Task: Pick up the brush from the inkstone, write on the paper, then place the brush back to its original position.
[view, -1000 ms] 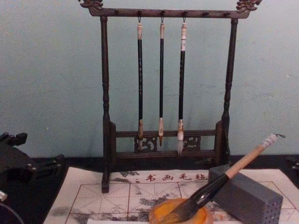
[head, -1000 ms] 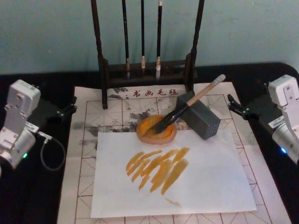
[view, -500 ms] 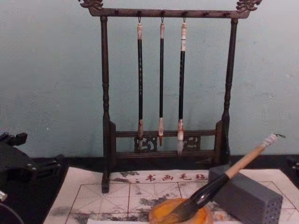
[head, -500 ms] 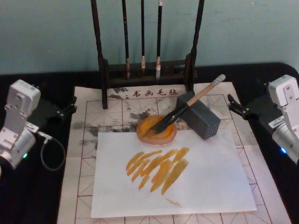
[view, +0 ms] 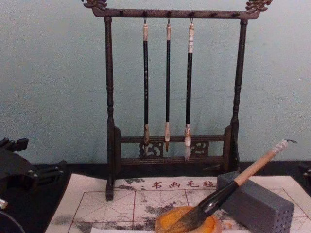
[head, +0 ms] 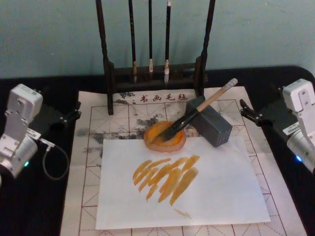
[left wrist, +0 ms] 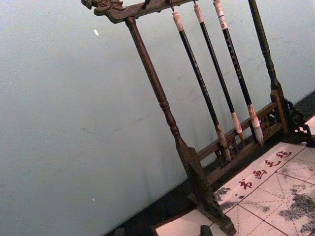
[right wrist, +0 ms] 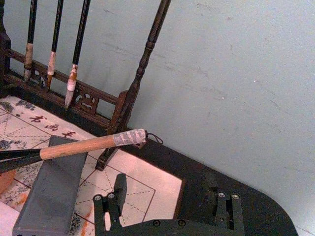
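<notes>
Both arms are idling out wide, left gripper (head: 76, 111) and right gripper (head: 244, 110) spread and empty. Brush (head: 197, 111) is lying inward of the right gripper, tip in inkstone (head: 157, 142), handle on block (head: 216, 130). Paper (head: 221, 187) is showing strokes, so the job looks finished; any regrasp should pinch bare handle.

Soft, even room light; the paper (head: 224, 196) shows brightest; the black table (head: 34, 211) lies dim; shadows are faint.
</notes>
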